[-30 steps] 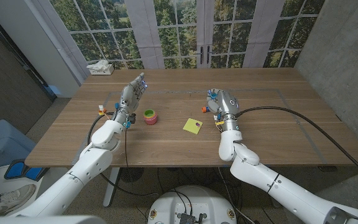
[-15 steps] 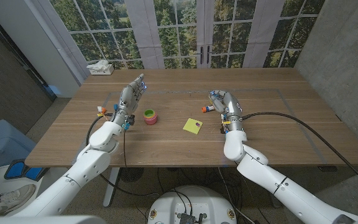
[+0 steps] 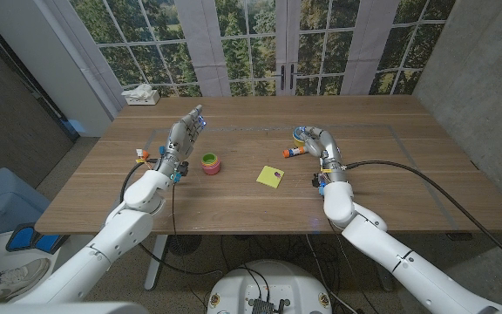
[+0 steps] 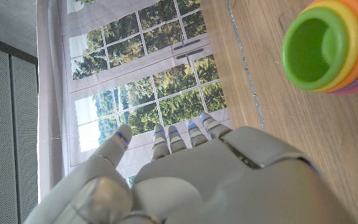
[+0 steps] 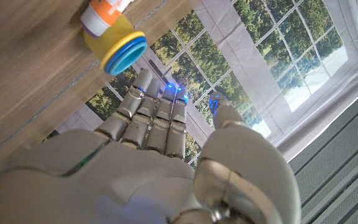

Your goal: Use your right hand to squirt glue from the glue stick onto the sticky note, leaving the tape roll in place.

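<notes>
Sticky note on wooden table, windows behind

No legible text or labels.

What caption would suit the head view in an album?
Right hand reaching beside the glue stick, sticky note and yellow cup waiting on the wooden table.

The right hand is moving away from the sticky note, swinging to the right, away from the glue stick and the yellow cup beside it. Its fingers are short of the cup, holding nothing.
</notes>
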Tool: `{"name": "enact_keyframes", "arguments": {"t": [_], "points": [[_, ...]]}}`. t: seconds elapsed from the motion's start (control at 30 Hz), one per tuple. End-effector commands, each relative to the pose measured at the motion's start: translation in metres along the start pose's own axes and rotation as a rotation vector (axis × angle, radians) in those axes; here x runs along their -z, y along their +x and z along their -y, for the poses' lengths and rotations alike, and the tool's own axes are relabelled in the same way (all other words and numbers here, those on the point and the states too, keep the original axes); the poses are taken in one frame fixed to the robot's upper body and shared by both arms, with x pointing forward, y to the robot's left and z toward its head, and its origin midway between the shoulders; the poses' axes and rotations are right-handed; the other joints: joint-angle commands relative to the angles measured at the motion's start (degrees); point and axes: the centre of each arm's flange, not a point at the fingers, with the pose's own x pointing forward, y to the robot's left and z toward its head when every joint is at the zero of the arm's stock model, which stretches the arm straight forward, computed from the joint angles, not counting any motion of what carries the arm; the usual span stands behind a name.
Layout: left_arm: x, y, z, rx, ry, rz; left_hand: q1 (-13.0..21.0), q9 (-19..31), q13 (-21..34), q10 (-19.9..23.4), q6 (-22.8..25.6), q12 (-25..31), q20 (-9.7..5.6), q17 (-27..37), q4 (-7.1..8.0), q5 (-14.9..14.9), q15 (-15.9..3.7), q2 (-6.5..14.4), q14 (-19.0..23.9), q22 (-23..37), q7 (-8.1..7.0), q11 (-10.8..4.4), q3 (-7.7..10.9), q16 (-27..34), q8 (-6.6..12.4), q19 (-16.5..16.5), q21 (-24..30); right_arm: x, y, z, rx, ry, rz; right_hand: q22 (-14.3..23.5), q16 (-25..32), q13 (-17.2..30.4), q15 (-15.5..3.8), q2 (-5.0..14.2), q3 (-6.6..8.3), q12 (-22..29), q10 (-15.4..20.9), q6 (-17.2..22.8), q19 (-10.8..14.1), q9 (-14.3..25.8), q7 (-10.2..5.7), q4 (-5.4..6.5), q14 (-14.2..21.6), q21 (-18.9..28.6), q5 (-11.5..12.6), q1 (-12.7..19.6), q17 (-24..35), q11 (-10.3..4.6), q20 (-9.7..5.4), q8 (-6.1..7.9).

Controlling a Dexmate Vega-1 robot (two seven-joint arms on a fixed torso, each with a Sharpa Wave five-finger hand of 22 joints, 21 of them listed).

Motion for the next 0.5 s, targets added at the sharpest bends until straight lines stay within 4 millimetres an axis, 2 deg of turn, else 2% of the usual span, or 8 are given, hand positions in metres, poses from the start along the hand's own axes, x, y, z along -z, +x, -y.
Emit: {"name": "enact_keyframes", "arguments": {"t": [0.03,0.2,0.23,0.3,0.4,0.5], "points": [[-0.0009,0.0011,-0.0033,0.016,0.014,-0.018,0.6,0.1,0.1,-0.4,-0.5,-0.1,-4.09,0.1,-0.43,-0.2,-5.44,3.5,-0.8,0.0,0.06,-0.42,-0.01,0.0,-0.17,0.2,0.1,0.0063,0.0051,0.0103,-0.073,0.265,0.028,0.2,-0.9,-0.5,-0.74,0.69,-1.73,-0.3,-3.5,-4.9,-0.4,0.1,0.25,1.29,-2.4,-1.2,-0.1,-3.9,-0.5,0.58,-0.47,-0.09],[-0.0022,-0.0001,-0.0051,0.019,0.022,-0.024,0.6,0.1,0.1,-0.5,-0.6,-0.1,-4.00,0.1,-0.53,-0.2,-5.37,3.5,-0.8,0.0,-0.03,-0.36,-0.06,0.0,-0.17,0.3,0.1,0.0091,0.0060,0.0138,-0.092,0.324,0.023,0.1,-2.0,-1.3,0.10,1.76,-3.37,-0.3,-6.6,-8.1,-2.0,-0.1,0.96,3.04,-6.0,-3.2,-1.7,-8.4,-1.5,1.22,-0.26,0.28],[-0.0024,-0.0004,-0.0054,0.021,0.024,-0.027,0.7,0.1,0.1,-0.5,-0.7,-0.1,-4.03,0.1,-0.55,-0.2,-5.34,3.5,-0.7,0.0,-0.05,-0.34,-0.06,0.0,-0.16,0.3,0.1,0.0101,0.0058,0.0139,-0.098,0.336,0.023,0.1,-2.1,-1.5,-0.04,1.93,-3.65,-0.3,-7.3,-8.8,-2.2,-0.2,1.17,3.36,-6.5,-3.6,-2.0,-9.3,-1.7,0.96,-0.28,0.23],[-0.0028,-0.0012,-0.0062,0.023,0.025,-0.029,0.7,0.1,0.1,-0.6,-0.7,-0.1,-4.03,0.1,-0.57,-0.2,-5.36,3.6,-0.8,0.0,-0.05,-0.31,-0.07,0.0,-0.15,0.3,0.1,0.0120,0.0050,0.0140,-0.093,0.369,0.014,0.1,-2.3,-2.1,0.61,2.53,-4.31,-0.4,-9.4,-12.1,-2.9,-0.4,2.03,4.19,-7.8,-4.8,-3.2,-11.7,-2.4,1.38,-0.23,-0.16],[-0.0045,-0.0017,-0.0074,0.029,0.031,-0.035,0.7,0.1,0.1,-0.7,-0.7,-0.1,-4.01,0.1,-0.63,-0.2,-5.37,3.6,-0.9,0.0,-0.06,-0.27,-0.11,0.0,-0.12,0.3,0.1,0.0140,0.0028,0.0148,-0.110,0.390,0.015,0.1,-2.8,-3.0,1.00,3.40,-4.76,-0.6,-12.6,-15.6,-4.0,-0.8,2.90,5.19,-10.3,-6.4,-4.7,-14.3,-3.2,1.31,-0.29,-0.17],[-0.0058,-0.0016,-0.0087,0.035,0.033,-0.036,0.7,0.1,0.1,-0.7,-0.8,-0.1,-4.06,0.1,-0.67,-0.2,-5.33,3.6,-0.9,0.0,-0.05,-0.24,-0.13,0.0,-0.10,0.3,0.1,0.0135,0.0010,0.0161,-0.123,0.393,0.022,0.0,-3.4,-3.8,1.00,3.32,-5.05,-0.8,-15.7,-18.5,-5.5,-1.0,2.88,5.62,-13.1,-8.2,-5.7,-16.1,-4.2,0.65,-0.78,-0.24]]}}
